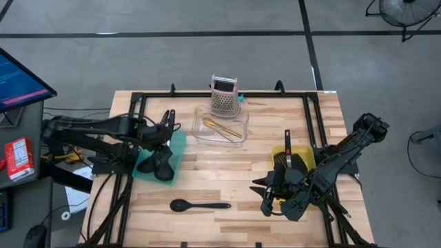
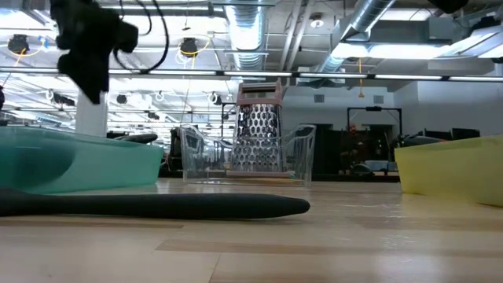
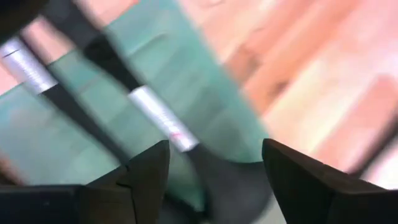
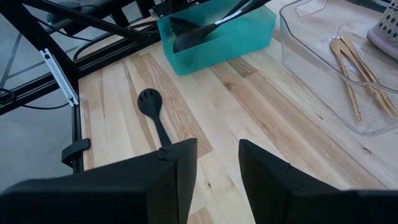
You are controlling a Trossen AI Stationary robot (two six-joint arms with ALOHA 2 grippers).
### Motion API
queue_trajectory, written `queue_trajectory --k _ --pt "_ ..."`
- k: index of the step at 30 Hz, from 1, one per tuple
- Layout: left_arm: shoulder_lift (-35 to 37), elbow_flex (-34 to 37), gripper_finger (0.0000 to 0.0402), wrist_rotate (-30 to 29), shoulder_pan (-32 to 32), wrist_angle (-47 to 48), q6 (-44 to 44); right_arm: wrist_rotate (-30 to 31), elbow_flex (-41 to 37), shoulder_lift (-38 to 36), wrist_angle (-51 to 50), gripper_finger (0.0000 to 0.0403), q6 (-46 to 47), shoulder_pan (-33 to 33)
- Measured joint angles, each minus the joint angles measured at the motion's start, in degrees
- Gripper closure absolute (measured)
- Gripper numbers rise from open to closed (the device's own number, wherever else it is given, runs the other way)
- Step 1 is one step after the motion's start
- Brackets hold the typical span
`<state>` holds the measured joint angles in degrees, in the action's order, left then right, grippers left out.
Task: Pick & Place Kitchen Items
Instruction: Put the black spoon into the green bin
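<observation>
Left pincer [image 1: 167,127], left-centre of the high view, hangs over the teal bin [image 1: 178,148], fingers spread wide and gripping nothing. Below it in the bin lie black utensils [image 1: 157,164], heads toward the lower edge.

Right pincer [image 4: 217,162] sits at lower right of the high view beside the yellow bin [image 1: 309,157], which carries another black utensil [image 1: 288,148]; fingers part-open, a narrow gap, nothing between them.

Loose slotted spoon [image 1: 198,204] lies flat on the tabletop [image 1: 234,179], bottom centre, well apart from both bins. Judgement: light, stiff plastic, smooth and a bit slippery; mid-handle is the likely grasp, since the head is broad and curved.

Clear tray [image 1: 238,117], upper centre, holds golden sticks [image 1: 222,128]: thin, light, prone to roll. Pink grater [image 1: 224,94] stands in it, at the back.

Left wrist view best shows silver bands on the handles. Right wrist view shows the spoon's slots. Low view shows only bin walls, not contents.
</observation>
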<state>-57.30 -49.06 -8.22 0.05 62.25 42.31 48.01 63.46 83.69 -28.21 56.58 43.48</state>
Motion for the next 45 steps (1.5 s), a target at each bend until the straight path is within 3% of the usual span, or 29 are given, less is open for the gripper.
queue_trajectory --k 6,12,24,35,45 --pt "0.0 -2.0 0.0169 5.2 -6.1 -10.6 0.0 0.0 0.0 0.0 0.0 0.0285 -0.1 0.0" --pt "-1.0 -2.0 0.0178 5.6 -14.9 -27.9 -0.1 0.0 0.0 0.0 0.0 0.0285 -0.1 0.0" --pt "-14.7 -2.1 0.0185 -0.9 -27.0 -55.7 -15.3 0.0 0.0 0.0 0.0 0.0285 0.0 0.0" --pt "-32.3 -2.1 0.0163 -2.4 -29.7 -69.8 -25.5 0.0 0.0 0.0 0.0 0.0285 0.0 0.0" --pt "-43.9 -2.1 0.0136 -3.4 -29.5 -79.2 -36.0 0.0 0.0 0.0 0.2 0.0285 0.0 0.0"
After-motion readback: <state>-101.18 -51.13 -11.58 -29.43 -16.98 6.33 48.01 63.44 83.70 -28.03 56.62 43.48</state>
